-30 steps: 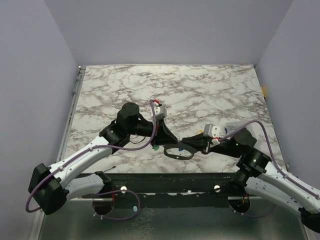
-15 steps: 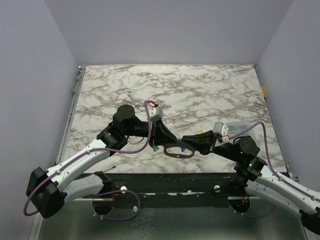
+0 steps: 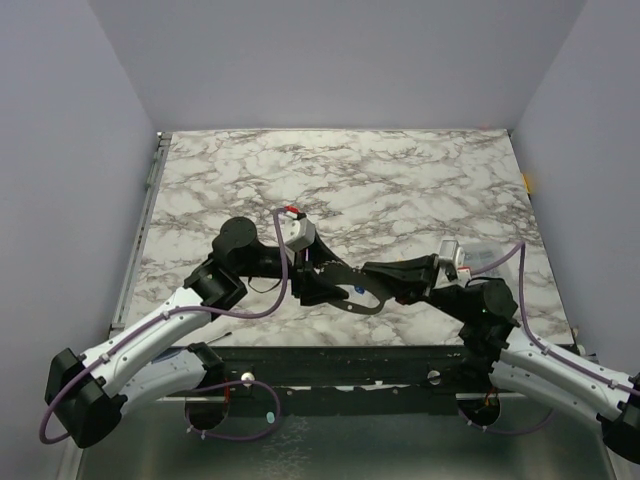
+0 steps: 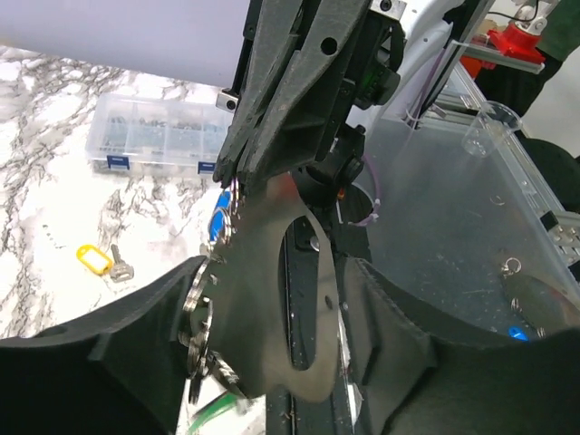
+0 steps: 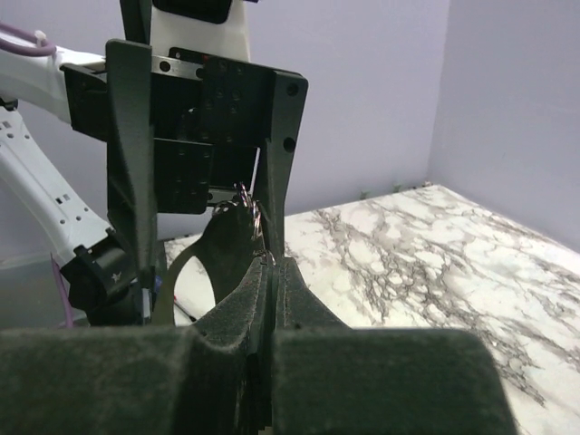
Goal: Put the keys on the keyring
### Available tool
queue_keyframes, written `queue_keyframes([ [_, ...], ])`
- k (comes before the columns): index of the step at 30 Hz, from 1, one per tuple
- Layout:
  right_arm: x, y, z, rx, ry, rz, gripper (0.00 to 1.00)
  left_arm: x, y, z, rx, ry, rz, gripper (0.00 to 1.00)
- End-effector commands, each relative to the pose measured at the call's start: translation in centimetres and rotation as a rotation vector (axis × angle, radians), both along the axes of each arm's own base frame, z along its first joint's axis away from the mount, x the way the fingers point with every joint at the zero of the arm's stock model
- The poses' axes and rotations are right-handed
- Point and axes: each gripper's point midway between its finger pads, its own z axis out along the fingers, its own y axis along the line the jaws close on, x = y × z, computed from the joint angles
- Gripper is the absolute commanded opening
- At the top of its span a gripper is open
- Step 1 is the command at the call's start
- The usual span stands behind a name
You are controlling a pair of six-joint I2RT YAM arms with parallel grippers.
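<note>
Tightly, right fingers (image 5: pixel 237 308) pinch the keyring (image 4: pixel 263 281) — left fingers (image 4: pixel 118 362) apart.

Keyring (image 4: pixel 254 317): thin, flat, grey oval loop, up off the table (image 4: pixel 54 208), broad face turned toward the left wrist camera, one end pinched in the closed right gripper (image 5: pixel 269 265). Blue key (image 4: pixel 219 222) right against its upper rim; threaded or not, cannot tell. Yellow key (image 4: pixel 93 261) flat on the table, well apart, silver blade pointing toward the loop. Green key (image 4: pixel 213 414) only a blurred sliver just below the loop.
</note>
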Motion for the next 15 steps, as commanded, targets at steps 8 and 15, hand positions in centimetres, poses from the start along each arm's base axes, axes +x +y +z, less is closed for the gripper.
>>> queue_keyframes([
  [8, -1.0, 0.3, 2.1, 0.017, -0.095, 0.048, 0.01, 1.1, 0.9, 2.3, -0.085, -0.136, 0.12, 0.8],
  [15, -1.3, 0.7, 1.9, -0.025, -0.115, 0.075, 0.01, 1.2, 0.8, 4.3, -0.122, -0.232, 0.106, 0.91],
])
